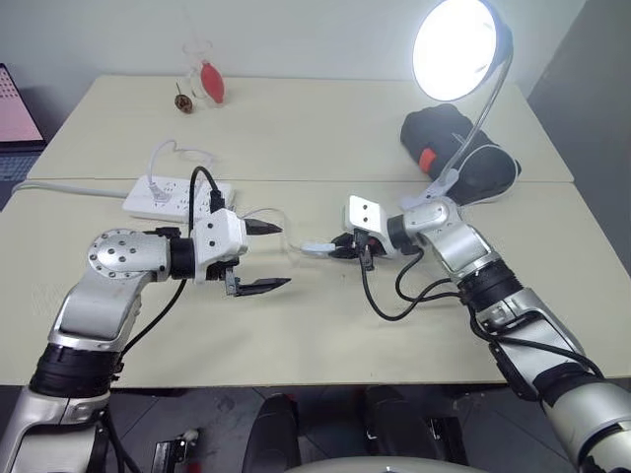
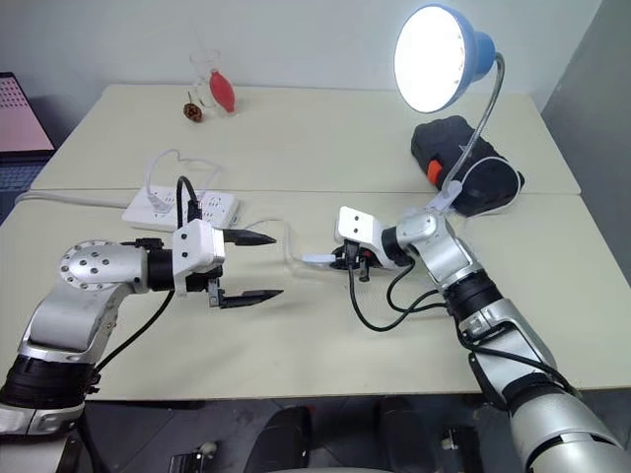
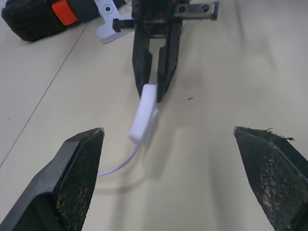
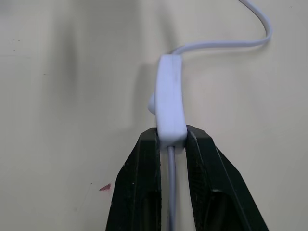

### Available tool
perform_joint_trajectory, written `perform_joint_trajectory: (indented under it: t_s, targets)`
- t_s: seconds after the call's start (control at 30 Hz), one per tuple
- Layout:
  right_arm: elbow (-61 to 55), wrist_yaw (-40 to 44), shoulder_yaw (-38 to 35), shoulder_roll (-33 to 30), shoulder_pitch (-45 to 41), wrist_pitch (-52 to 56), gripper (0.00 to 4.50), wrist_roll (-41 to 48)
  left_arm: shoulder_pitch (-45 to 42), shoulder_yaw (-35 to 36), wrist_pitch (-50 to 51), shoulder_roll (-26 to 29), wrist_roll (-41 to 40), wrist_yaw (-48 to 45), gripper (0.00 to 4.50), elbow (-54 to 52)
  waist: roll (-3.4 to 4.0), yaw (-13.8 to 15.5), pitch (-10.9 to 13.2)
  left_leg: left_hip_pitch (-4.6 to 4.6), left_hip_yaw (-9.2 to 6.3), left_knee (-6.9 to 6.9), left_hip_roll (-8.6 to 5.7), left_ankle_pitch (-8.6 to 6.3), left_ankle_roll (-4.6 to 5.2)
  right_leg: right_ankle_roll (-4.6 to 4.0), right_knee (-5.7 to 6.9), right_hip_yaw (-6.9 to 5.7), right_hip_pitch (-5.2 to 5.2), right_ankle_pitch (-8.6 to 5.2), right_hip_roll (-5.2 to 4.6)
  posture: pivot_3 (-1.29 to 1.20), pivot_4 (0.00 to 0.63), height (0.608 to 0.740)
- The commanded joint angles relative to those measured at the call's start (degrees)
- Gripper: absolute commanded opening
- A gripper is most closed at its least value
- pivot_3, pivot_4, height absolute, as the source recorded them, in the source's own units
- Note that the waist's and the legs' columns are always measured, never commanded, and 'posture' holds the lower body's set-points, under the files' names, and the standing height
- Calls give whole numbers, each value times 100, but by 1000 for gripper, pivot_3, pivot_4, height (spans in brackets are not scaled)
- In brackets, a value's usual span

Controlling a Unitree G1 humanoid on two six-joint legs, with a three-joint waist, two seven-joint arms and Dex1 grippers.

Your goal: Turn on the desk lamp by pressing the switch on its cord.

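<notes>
i have the right tool pinching the near end of the switch, its two black fingers pressed against the sides of the small white block. the switch is held near the middle of the bench; i cannot tell whether its free end touches the surface. the cord leaves the far end of the switch and curls away, and another stretch runs back between the fingers, where i lose it. the left tool hangs just short of the switch with its fingers spread wide and nothing between them. the desk lamp stands toward the far right corner of the bench, its shade glowing so bright that the bulb is washed out. its clamp base is partly hidden behind my right arm. a black case lies beside it, half covered by the lamp's neck. a white power strip sits toward the left edge of the bench, and a small glass with something red stands near the far edge; i cannot make out what it holds.
</notes>
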Motion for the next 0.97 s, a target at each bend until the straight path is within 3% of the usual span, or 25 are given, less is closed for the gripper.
perform_joint_trajectory:
  t_s: [0.03, 0.07, 0.13, 0.37, 0.5, 0.6, 0.77, 0.97]
  targets:
    - [467, -57, -73, 61, -182, -543, 378, -130, 260, 294, 254, 216, -193, 91, 4500, -485, 1, 3, 0, 0, 0, 0, 0, 0, 0, 0, 0, -1, 0, 0, 0, 0, 150, 740]
    - [569, -60, -90, 61, -191, -652, 378, -150, 326, 316, 269, 242, -178, 116, 4500, -519, 1, 3, 0, 2, 0, 0, 0, 0, 0, 0, 1, 0, 0, 0, 0, 0, 150, 740]
    - [688, -73, -126, 34, -201, -810, 1086, -172, 385, 347, 306, 257, -189, 171, 4500, -562, 1, 3, 0, 4, -1, 1, 1, 0, 0, 0, 2, -1, 1, 0, 1, 0, 150, 740]
    - [-216, 427, -415, -498, 205, -654, 2634, 146, 663, 653, 871, 256, -557, 431, 4500, -898, 1, 21, 1, 3, 0, 2, 0, 0, 0, 4, 1, 1, 3, 2, 0, 0, 150, 740]
    - [-1716, 598, -841, -1114, 693, -71, 3743, 512, 852, 848, 1212, 318, -511, 778, 4500, -1117, 5, 27, 3, -7, -3, -1, 0, 0, 0, 3, -3, -1, -2, 1, -1, 0, 150, 740]
    - [-3097, 785, -1269, -1719, 1257, 679, 4274, 979, 1023, 1041, 1261, 371, -478, 916, 4500, -1211, 10, 31, 6, -4, -3, -1, 0, 0, 0, 3, -2, -1, -3, 0, -1, 0, 150, 740]
    - [-4507, 572, -1896, -2372, 2207, 1523, 4274, 1491, 1418, 1336, 1273, 447, -514, 968, 4500, -1273, 8, 52, 5, -3, -3, -1, 0, 0, 0, 3, -6, -1, 0, -3, -2, 0, 150, 740]
    - [-5006, 154, -2080, -2386, 2506, 1900, 4274, 1729, 1699, 1324, 1155, 611, -460, 780, 4500, -1225, 9, 5, 6, 17, 9, 1, 1, 0, 0, -18, -1, 9, 5, -10, -2, 0, 150, 740]
